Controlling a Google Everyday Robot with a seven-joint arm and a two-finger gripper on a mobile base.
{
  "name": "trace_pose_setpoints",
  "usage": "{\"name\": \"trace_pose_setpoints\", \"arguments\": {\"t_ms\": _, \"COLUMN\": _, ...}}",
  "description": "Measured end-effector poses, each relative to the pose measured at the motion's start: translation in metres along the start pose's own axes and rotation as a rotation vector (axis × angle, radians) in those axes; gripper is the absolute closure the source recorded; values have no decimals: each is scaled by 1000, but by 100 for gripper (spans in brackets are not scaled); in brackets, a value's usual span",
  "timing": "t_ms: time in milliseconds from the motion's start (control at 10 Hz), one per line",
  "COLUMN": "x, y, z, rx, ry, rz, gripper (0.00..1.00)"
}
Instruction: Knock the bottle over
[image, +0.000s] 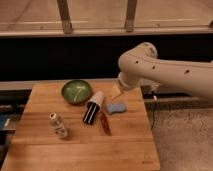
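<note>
Bottle (58, 125) is standing at lower left of the wooden table (75, 152), near its left edge, with bare board showing in front and to the right. Gripper (116, 90) is hanging at frame centre near the table's back edge, well apart from the bottle, up and right of it. Black cylinder (93, 107) is lying between them. Cannot tell whether the gripper is open or closed.

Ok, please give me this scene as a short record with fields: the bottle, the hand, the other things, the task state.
bottle: bottle stands near the left front of the wooden table, apart from the other things
hand: hand is over the far right part of the table, just behind the blue pad, not near the bottle
other things: green bowl; black cylinder lying beside it; red item
task state: bottle not yet knocked over
</note>
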Motion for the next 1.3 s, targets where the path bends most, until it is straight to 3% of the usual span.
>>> {"name": "trace_pose_setpoints", "arguments": {"t_ms": 1000, "x": 0, "y": 0, "z": 0, "rx": 0, "ry": 0, "rz": 0, "gripper": 20}}
{"name": "trace_pose_setpoints", "arguments": {"t_ms": 1300, "x": 0, "y": 1, "z": -1, "rx": -21, "ry": 6, "rz": -30, "gripper": 20}}
